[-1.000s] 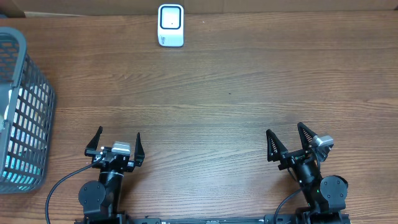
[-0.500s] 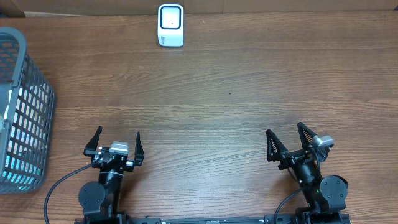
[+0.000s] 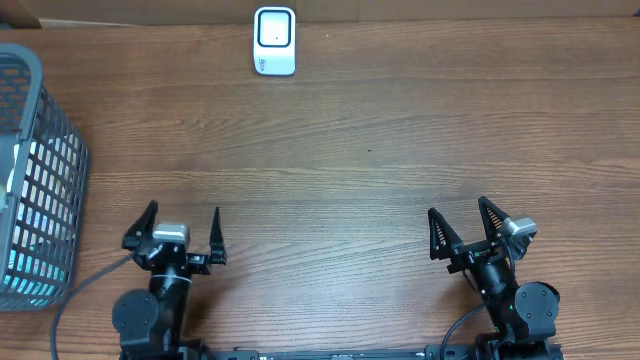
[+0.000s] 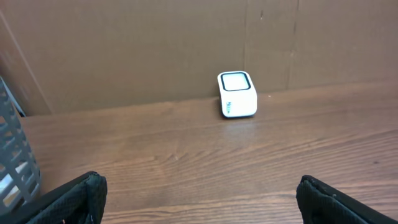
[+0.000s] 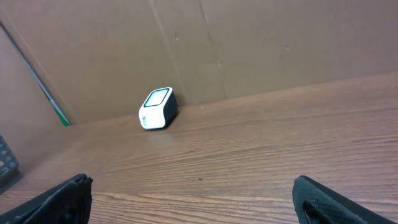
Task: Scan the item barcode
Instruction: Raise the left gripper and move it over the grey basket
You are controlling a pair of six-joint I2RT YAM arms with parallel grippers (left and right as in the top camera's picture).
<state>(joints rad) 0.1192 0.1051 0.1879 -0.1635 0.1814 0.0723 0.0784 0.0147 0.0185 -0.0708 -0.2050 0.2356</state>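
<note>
A white barcode scanner (image 3: pixel 274 40) with a dark window stands at the table's far edge, also seen in the left wrist view (image 4: pixel 237 94) and the right wrist view (image 5: pixel 157 108). Something light blue and white (image 3: pixel 30 215) lies inside the grey basket (image 3: pixel 62 130), seen only through the mesh; I cannot tell what it is, and no barcode shows. My left gripper (image 3: pixel 183 210) hovers near the front edge, open and empty (image 4: pixel 199 182). My right gripper (image 3: pixel 458 207) is open and empty too (image 5: pixel 191 182). Both are far from the scanner.
The grey mesh basket takes up the left edge of the wooden table, and its wall shows at the left of the left wrist view (image 4: pixel 13 163). A brown cardboard wall (image 4: pixel 155 43) runs behind the scanner.
My left arm has shifted slightly to the left, toward the basket. The right arm, scanner and basket have not moved.
</note>
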